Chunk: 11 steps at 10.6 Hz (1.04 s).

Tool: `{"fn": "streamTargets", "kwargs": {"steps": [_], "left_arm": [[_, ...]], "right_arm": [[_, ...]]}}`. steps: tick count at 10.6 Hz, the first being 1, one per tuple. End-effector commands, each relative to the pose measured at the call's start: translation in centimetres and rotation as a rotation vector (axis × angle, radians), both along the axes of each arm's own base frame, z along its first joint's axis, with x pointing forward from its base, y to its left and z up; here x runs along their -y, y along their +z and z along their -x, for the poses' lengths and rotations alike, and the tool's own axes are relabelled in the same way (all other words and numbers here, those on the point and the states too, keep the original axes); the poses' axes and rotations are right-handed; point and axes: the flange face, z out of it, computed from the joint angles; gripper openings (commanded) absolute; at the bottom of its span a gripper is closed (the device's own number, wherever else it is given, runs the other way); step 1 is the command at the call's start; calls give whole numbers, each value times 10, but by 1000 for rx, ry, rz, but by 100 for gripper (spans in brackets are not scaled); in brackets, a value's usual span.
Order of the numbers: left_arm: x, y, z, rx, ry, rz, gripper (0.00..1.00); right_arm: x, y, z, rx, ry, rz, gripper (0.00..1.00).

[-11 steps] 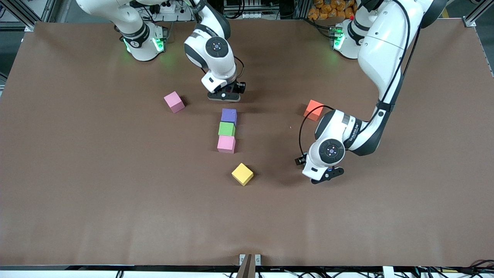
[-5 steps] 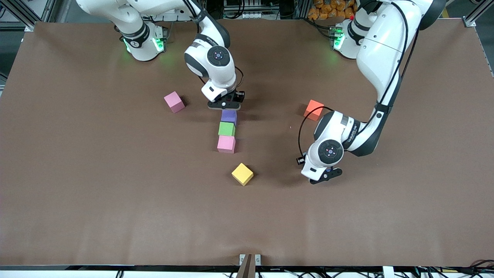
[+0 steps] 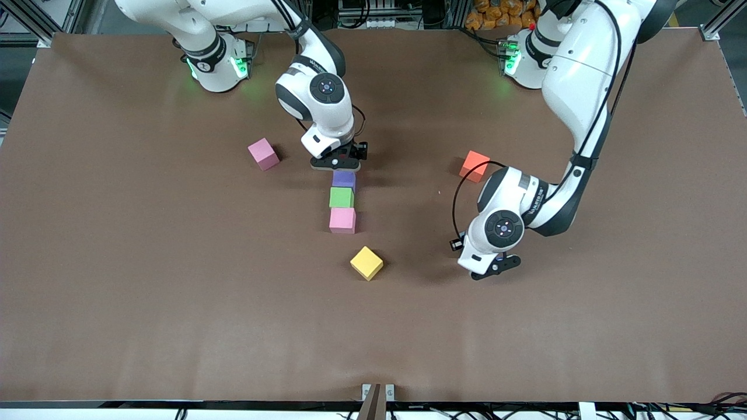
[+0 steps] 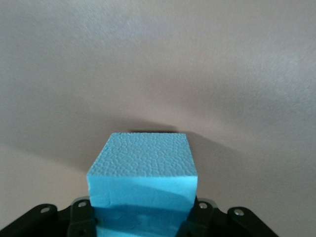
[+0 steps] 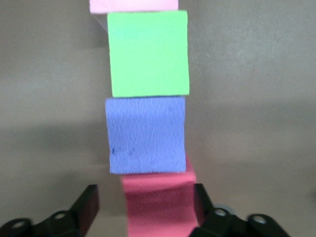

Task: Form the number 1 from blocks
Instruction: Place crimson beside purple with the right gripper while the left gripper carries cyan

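Note:
Purple (image 3: 344, 179), green (image 3: 341, 197) and pink (image 3: 342, 220) blocks form a straight row mid-table. My right gripper (image 3: 337, 161) is low at the purple end of that row. In the right wrist view a red block (image 5: 158, 202) sits against the purple block (image 5: 146, 134), between the open fingers of the right gripper (image 5: 145, 210), with a gap on one side. The front view hides the red block. My left gripper (image 3: 492, 267) hovers over bare table toward the left arm's end, shut on a blue block (image 4: 143, 168).
A yellow block (image 3: 366, 263) lies turned at an angle, nearer the camera than the row. A second pink block (image 3: 263, 154) sits toward the right arm's end. An orange block (image 3: 474, 165) rests near the left arm's elbow.
My right gripper moved down against the purple end of the row, and the three-block row slid slightly toward the camera. The left gripper barely shifted.

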Motion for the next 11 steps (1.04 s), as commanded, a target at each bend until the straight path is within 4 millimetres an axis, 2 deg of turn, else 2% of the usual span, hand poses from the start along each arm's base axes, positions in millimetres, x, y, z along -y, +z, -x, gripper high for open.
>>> {"fn": "streamTargets", "kwargs": {"steps": [1,3,5,6,8,9,11], "left_arm": [[0,21,4,4,-19,6,0],[16,22,21,-19,-51,16,0],[28,30,31,-25,-73,23,0],[38,40,45,-36,-95,27,0],[57,58,88,-78,-107,63,0],[77,64,110,-93,-119,82,0],[135,65,162,-121,-87,81,0]], "right_arm": [[10,22,-19,26,-19,-4,100],[34,56,-34,26,19,42,100],[75,84,-57,3,107,89,100],[100,97,-75,14,112,86,100],[151,111,-112,32,61,72,100],[170,119,-131,43,66,63,100],[210,133,-161,39,28,70,100]]}}
